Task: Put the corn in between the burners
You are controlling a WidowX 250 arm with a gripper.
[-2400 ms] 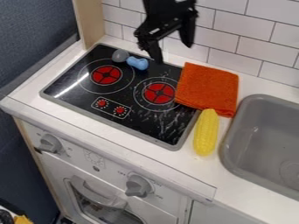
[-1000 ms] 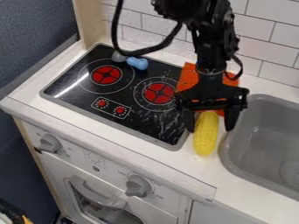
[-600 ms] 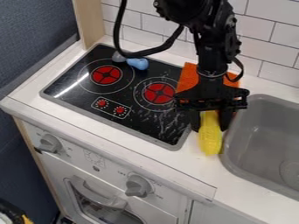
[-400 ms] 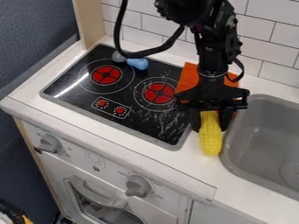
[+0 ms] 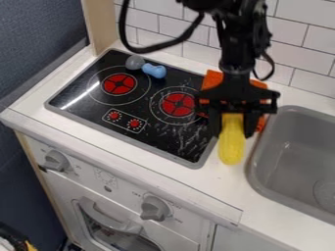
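Observation:
The black gripper is over the counter strip between stove and sink, shut on the upper part of the yellow corn, one finger on each side. The corn's lower end points toward the counter's front edge, and its top is hidden under the gripper. To the left, the black stove top carries two red burners, the left one and the right one, the latter nearer to the gripper.
An orange cloth lies behind the gripper, partly covered by it. A blue and grey toy rests at the stove's back edge. The grey sink is at the right, the tiled wall behind.
The arm came down over the corn from the back, and the fingers closed around it. Since then the gripper and corn have moved slightly up in the view, toward the wall.

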